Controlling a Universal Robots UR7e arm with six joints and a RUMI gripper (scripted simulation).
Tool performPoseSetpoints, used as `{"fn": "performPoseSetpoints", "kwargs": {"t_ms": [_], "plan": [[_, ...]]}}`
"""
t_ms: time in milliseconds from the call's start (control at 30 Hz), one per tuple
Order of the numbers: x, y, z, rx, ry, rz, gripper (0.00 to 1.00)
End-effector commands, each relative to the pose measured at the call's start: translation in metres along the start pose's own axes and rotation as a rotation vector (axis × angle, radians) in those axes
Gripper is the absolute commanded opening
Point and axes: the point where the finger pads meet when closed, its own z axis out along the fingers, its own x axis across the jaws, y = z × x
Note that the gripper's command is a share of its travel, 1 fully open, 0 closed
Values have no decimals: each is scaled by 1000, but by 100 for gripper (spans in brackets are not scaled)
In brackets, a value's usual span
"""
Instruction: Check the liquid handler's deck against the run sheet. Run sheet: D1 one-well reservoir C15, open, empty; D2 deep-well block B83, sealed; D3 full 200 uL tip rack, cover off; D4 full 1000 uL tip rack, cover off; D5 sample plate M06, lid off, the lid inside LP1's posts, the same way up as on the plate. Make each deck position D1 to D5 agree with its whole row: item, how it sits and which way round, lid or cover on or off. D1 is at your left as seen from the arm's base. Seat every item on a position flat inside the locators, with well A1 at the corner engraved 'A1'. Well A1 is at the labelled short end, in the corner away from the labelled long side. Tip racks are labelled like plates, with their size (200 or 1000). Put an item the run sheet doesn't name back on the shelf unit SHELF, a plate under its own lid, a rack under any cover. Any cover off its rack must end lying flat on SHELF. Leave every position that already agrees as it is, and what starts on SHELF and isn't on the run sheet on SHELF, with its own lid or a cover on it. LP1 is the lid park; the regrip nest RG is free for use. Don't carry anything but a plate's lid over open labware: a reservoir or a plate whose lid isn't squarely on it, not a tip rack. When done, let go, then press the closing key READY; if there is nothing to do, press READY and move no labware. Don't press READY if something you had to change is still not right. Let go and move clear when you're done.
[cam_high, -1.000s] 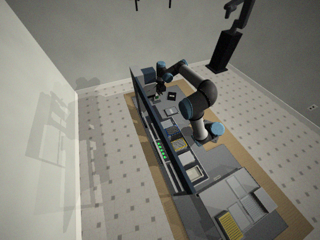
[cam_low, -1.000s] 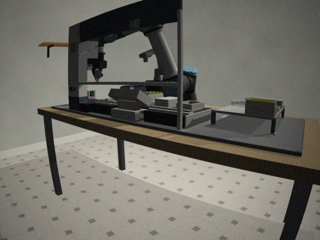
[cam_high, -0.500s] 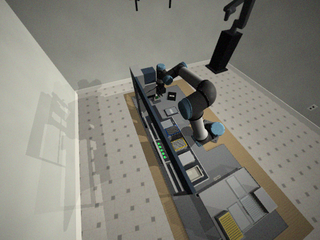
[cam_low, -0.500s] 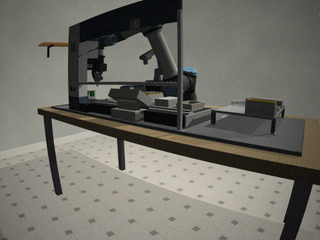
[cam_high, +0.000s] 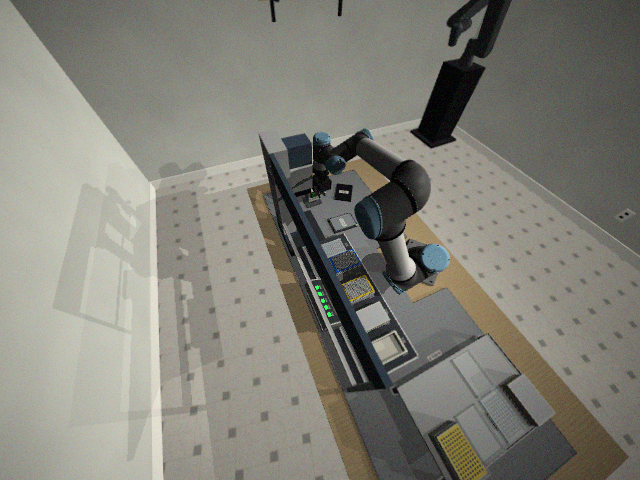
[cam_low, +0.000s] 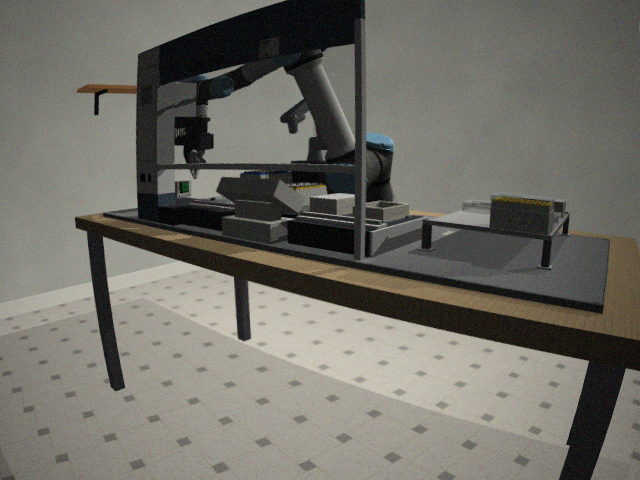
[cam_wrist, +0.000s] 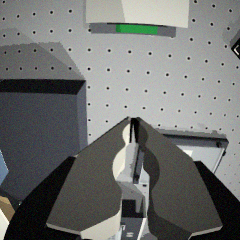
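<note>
Beyond the pincer (cam_wrist: 132, 122), READY key (cam_wrist: 137, 29) green strip running crosswise, pincer together, empty
</note>
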Motion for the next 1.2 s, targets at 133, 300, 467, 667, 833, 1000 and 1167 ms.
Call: {"fn": "performPoseSetpoints", "kwargs": {"t_ms": [133, 300, 467, 667, 833, 1000, 1167], "plan": [[0, -1, 14, 2, 0, 0, 0], [0, -1, 22, 2, 0, 0, 0], [0, -1, 27, 2, 0, 0, 0], [0, -1, 37, 2, 0, 0, 0], [0, -1, 45, 2, 0, 0, 0], [0, -1, 46, 2, 0, 0, 0], [0, -1, 46, 2, 0, 0, 0]]}}
